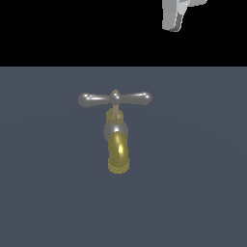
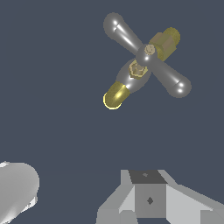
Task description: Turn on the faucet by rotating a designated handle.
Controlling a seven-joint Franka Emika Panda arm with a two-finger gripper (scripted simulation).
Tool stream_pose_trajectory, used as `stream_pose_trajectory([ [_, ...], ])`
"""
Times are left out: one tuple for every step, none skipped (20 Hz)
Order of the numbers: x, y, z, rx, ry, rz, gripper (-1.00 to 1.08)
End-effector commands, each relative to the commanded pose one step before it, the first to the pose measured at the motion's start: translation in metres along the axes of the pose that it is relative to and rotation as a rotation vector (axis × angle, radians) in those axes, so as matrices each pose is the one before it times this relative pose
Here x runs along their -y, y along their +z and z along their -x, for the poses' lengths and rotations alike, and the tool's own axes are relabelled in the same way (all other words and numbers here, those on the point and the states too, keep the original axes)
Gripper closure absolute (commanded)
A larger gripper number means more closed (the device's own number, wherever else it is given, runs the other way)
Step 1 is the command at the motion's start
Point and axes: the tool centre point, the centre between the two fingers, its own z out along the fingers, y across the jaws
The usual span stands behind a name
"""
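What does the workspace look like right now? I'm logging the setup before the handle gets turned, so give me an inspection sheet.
Surface: flat dark blue-grey floor, bare around the faucet.
Job's things: faucet with brass-yellow spout; grey crossbar handle level on top, untouched.
Clutter: nothing seen.
Gripper: gripper up high toward the exterior view's right, well clear of the handle; open or shut cannot be told.
Cables: nothing seen.
Surroundings: black background behind the floor.

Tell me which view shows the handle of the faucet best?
The wrist view: the handle appears large, from above, with both rounded ends and its brass centre clear. The exterior view shows the handle smaller, side-on, as a horizontal crossbar above the spout.
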Motion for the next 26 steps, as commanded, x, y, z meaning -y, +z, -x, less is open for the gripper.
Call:
stream_pose_trajectory([
  [-0.00739,0.01236,-0.00145,0.00311,-0.06119,-0.00234,1.08],
  [-0.00292,0.00483,-0.0006,0.00121,-0.02367,-0.00111,1.08],
  [-0.00291,0.00481,-0.0006,0.00121,-0.02358,-0.00111,1.08],
  [-0.00291,0.00479,-0.00061,0.00121,-0.02349,-0.0011,1.08],
  [-0.0029,0.00477,-0.00061,0.00121,-0.0234,-0.00109,1.08],
  [-0.00289,0.00474,-0.00061,0.0012,-0.02328,-0.00109,1.08],
  [-0.00288,0.00471,-0.00062,0.0012,-0.02316,-0.00108,1.08],
  [-0.00287,0.00469,-0.00062,0.00119,-0.02304,-0.00108,1.08],
  [-0.00286,0.00465,-0.00063,0.00118,-0.02289,-0.00107,1.08],
  [-0.00284,0.00462,-0.00063,0.00117,-0.02274,-0.00107,1.08],
  [-0.00283,0.00459,-0.00063,0.00116,-0.02259,-0.00106,1.08],
  [-0.00281,0.00455,-0.00064,0.00114,-0.02243,-0.00106,1.08],
  [-0.00279,0.00451,-0.00064,0.00112,-0.02225,-0.00106,1.08],
  [-0.00277,0.00447,-0.00065,0.0011,-0.02207,-0.00105,1.08],
  [-0.00275,0.00443,-0.00065,0.00108,-0.02188,-0.00105,1.08],
  [-0.00273,0.00439,-0.00066,0.00105,-0.0217,-0.00105,1.08],
  [-0.00271,0.00435,-0.00067,0.00103,-0.0215,-0.00105,1.08],
  [-0.00268,0.00431,-0.00067,0.00099,-0.0213,-0.00105,1.08],
  [-0.00266,0.00426,-0.00068,0.00096,-0.02111,-0.00105,1.08],
  [-0.00264,0.00422,-0.00069,0.00092,-0.0209,-0.00106,1.08],
  [-0.00261,0.00418,-0.00069,0.00088,-0.0207,-0.00106,1.08],
  [-0.00259,0.00414,-0.00071,0.00084,-0.02052,-0.00106,1.08],
  [-0.00257,0.0041,-0.00072,0.0008,-0.02032,-0.00107,1.08],
  [-0.00255,0.00407,-0.00073,0.00075,-0.02014,-0.00108,1.08],
  [-0.00249,0.00397,-0.00073,0.00068,-0.01967,-0.00107,1.08],
  [-0.00235,0.00374,-0.00071,0.0006,-0.01856,-0.00103,1.08],
])
